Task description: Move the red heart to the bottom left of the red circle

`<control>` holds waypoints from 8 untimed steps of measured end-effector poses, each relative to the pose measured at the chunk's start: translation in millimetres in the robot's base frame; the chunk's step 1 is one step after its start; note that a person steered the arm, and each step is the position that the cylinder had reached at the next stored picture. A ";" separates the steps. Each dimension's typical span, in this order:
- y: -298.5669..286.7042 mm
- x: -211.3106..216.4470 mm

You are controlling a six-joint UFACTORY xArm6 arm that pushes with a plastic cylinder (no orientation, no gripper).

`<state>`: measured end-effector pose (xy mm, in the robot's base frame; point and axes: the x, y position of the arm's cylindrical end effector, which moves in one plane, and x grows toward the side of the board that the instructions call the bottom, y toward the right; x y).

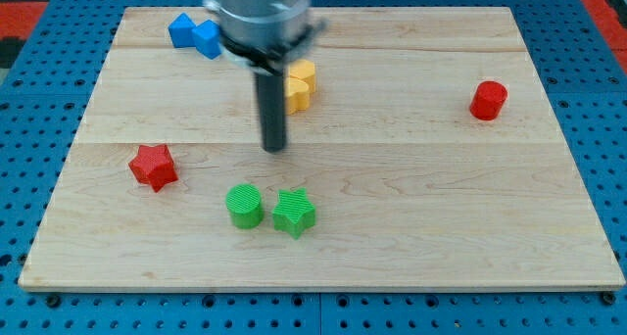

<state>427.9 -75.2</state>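
Tip (275,147) of my rod (no jaws, holding nothing) is moving fast over bare board, touching no block. Red block (153,167), perhaps the heart, sits left; red circle (488,100) lies far right.

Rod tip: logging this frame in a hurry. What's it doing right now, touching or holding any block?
My tip: no gripper, holds nothing; is moving fast over bare board, touching no block, below the yellow block, above the green cylinder.
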 end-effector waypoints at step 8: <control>-183.6 41.1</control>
<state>469.0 -258.8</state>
